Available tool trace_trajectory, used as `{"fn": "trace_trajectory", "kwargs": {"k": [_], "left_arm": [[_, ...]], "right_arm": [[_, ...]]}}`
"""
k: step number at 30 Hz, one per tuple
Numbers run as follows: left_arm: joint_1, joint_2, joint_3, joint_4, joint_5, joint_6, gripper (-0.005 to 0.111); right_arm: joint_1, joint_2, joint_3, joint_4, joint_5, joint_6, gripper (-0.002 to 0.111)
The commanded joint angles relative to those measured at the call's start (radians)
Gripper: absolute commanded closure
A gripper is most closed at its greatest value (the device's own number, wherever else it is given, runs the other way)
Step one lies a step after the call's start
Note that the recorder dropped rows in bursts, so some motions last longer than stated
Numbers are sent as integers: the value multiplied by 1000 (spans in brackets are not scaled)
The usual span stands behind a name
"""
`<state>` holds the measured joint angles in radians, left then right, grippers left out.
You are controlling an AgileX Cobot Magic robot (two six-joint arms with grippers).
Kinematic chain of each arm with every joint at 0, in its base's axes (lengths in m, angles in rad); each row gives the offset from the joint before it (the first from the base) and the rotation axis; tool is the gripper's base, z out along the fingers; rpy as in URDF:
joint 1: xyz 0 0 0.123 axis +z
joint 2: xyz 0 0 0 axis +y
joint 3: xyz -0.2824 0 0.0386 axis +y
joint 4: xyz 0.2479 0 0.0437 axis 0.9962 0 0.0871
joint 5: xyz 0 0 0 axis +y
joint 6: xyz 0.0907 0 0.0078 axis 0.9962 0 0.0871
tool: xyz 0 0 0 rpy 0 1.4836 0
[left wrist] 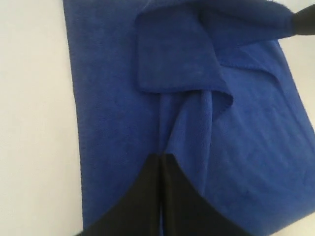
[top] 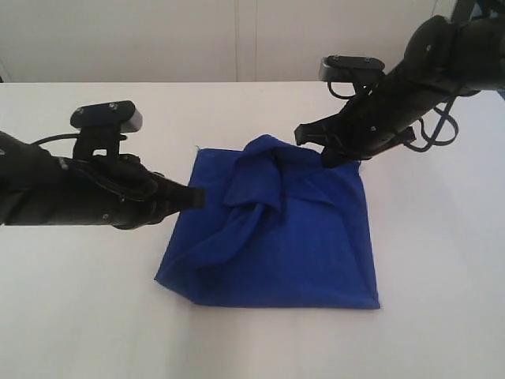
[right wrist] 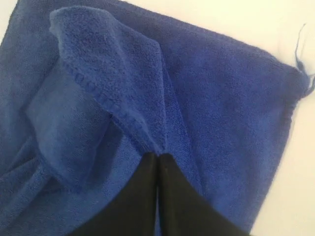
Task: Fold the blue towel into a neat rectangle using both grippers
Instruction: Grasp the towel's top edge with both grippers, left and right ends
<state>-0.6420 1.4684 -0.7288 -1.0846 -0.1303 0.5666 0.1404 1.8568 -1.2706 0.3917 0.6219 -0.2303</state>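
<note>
The blue towel [top: 276, 237] lies on the white table, roughly square, with a rumpled flap raised across its middle. My right gripper [top: 327, 158] is at the towel's far right side, shut on the flap's hemmed edge [right wrist: 123, 118], which runs straight into its tips [right wrist: 158, 155]. In the left wrist view the cloth stretches up to that gripper [left wrist: 301, 22]. My left gripper [top: 199, 196] is over the towel's left edge with its jaws shut. Creases in the towel [left wrist: 123, 98] converge at its tips [left wrist: 161, 155]; whether any cloth is pinched there does not show.
The white table [top: 79, 316] surrounds the towel on all sides, with a pale wall behind. A loose thread [right wrist: 299, 46] hangs from one towel corner. Both black arms reach in low from the left and from the upper right.
</note>
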Motion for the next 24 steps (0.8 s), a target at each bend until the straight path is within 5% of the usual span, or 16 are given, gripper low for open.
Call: {"fn": "trace_trajectory", "kwargs": {"k": [1,9,13,24], "left_arm": [[-5,129,-120,-23,52,-17,107],[99,402,-375,-23,253,-74,107],[107,440,-400,-23,242,-48,107],[107,440,-400,-23,184,-28,107]], "right_arm": [[-1,-10,5,-10,-13,-9,108],[-1,-10,5,-131,-13,91,108],[-21,-10,5,-381,9,288,108],[-26,97,5,-425,47,308,108]]}}
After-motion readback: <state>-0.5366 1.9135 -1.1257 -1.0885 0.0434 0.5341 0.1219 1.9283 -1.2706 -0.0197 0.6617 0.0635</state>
